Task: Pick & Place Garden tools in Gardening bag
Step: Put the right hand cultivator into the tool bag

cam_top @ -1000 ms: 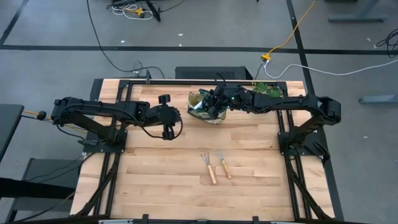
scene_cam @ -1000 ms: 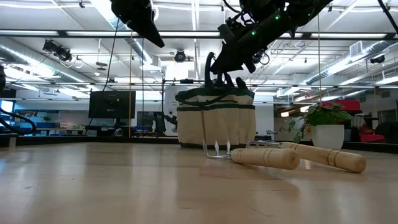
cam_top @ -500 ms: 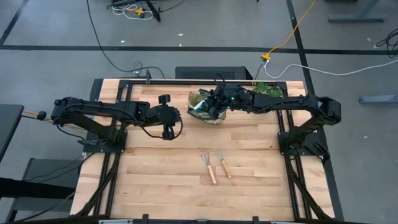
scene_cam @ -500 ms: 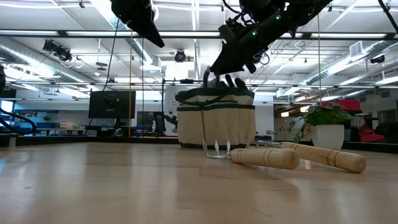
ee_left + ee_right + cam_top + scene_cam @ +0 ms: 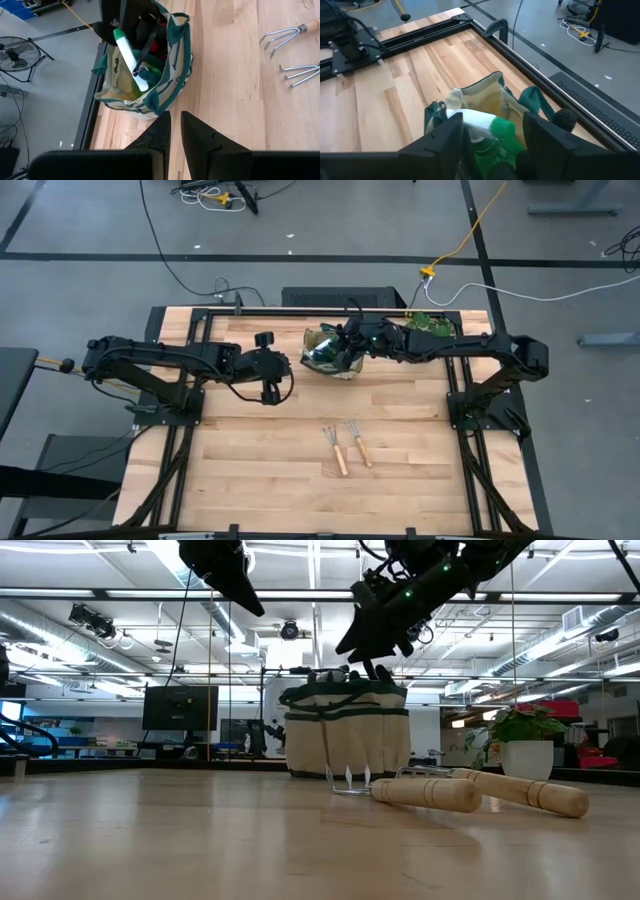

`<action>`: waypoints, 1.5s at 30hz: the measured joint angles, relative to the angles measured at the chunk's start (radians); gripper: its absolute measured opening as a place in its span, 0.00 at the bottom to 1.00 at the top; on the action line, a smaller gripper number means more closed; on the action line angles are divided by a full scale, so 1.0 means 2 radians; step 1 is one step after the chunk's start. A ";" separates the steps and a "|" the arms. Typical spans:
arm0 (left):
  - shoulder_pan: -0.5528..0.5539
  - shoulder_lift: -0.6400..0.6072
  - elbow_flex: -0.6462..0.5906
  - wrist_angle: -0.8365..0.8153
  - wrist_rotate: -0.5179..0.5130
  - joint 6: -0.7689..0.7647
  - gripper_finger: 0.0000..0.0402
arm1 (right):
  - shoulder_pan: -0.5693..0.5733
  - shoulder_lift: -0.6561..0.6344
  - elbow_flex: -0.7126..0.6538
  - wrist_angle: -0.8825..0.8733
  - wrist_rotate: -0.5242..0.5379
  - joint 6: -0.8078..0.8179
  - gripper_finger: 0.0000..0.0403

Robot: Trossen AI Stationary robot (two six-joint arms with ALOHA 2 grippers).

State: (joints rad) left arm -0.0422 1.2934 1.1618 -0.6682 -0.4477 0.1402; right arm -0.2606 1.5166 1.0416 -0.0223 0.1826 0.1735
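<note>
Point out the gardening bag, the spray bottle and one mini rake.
gardening bag [image 5: 347, 745]: low view, beige front wall.
spray bottle [image 5: 129, 57]: left wrist view, white trigger part.
mini rake [image 5: 341, 459]: high view, wooden handle.

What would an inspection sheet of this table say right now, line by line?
Surface: wooden table, bare around the tools.
Job's things: gardening bag upright, spray bottle inside; two mini rakes on the boards, outside the bag.
Clutter: potted plant at the table's far right corner.
Grippers: right gripper open above the bag; left gripper empty, fingers nearly together, beside the bag.
Cables: yellow cable and dark leads on the floor.
Surroundings: workshop, ceiling lights, monitor.
</note>
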 joint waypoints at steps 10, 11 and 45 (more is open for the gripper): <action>0.000 0.000 0.000 0.000 0.000 0.000 0.12 | 0.029 -0.008 0.000 -0.001 -0.050 -0.012 0.49; 0.000 0.000 0.000 0.000 0.000 0.000 0.12 | 0.034 -0.009 0.000 -0.001 -0.058 -0.012 0.48; 0.000 0.000 0.000 0.000 0.000 0.000 0.12 | 0.318 -0.011 0.000 -0.184 -0.111 0.317 0.44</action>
State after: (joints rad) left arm -0.0425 1.2938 1.1618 -0.6689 -0.4477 0.1402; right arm 0.3756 1.4952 1.0420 -0.3897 -0.0395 0.8078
